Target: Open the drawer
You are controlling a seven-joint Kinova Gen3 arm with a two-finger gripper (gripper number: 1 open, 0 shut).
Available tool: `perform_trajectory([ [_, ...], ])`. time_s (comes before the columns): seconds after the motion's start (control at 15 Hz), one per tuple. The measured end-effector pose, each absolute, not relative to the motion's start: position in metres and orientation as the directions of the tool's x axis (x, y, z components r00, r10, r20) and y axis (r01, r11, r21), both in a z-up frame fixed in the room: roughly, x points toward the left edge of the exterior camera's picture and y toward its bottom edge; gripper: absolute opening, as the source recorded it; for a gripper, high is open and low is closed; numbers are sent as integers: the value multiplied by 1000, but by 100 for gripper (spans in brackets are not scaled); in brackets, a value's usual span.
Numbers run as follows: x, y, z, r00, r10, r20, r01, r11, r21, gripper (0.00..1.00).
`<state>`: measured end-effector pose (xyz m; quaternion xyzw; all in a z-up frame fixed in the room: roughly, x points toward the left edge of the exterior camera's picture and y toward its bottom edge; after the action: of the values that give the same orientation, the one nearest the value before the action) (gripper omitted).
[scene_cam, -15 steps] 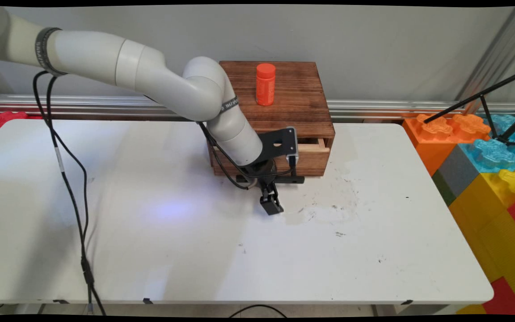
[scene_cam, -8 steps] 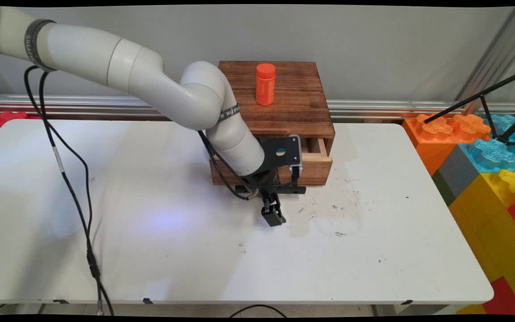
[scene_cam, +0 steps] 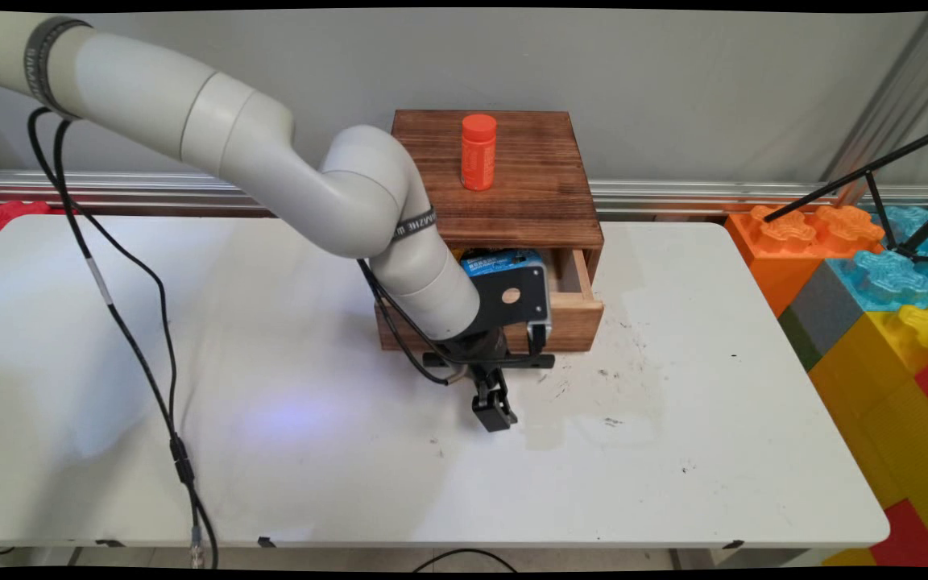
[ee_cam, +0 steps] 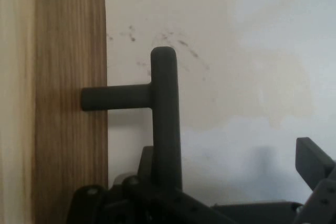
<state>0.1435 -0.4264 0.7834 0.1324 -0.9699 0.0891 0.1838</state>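
Main view: a dark-stained box (scene_cam: 512,177) of grained wood stands at the far middle of the smooth white table (scene_cam: 673,451), which is scuffed with dark marks. An orange, round plastic bottle (scene_cam: 478,151) with a cap stands upright on the box's flat top. The box's drawer (scene_cam: 573,310), paler wood inside, is pulled partly out toward the near side, and something blue (scene_cam: 500,262) lies in it, half hidden by the wrist. A thin black handle (scene_cam: 540,361) runs along the drawer's front. The white arm (scene_cam: 271,161) reaches in from the upper left and bends down, so that the black gripper (scene_cam: 495,409) points at the table just near of the handle. Big plastic building blocks (scene_cam: 891,322) are stacked off the table's right.

Hand view: the matte, T-shaped handle (ee_cam: 164,108) juts from the drawer's wood front (ee_cam: 68,103). Its bar runs down into the linkage on the left, while one finger (ee_cam: 312,161) stands well apart on the right: the jaws are spread wide and not clamped on it.
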Motion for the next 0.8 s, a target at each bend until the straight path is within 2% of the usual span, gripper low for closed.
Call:
perform_trajectory([
  [0.8,134,-389,781,-909,-224,351,-283,951,-124,100],
])
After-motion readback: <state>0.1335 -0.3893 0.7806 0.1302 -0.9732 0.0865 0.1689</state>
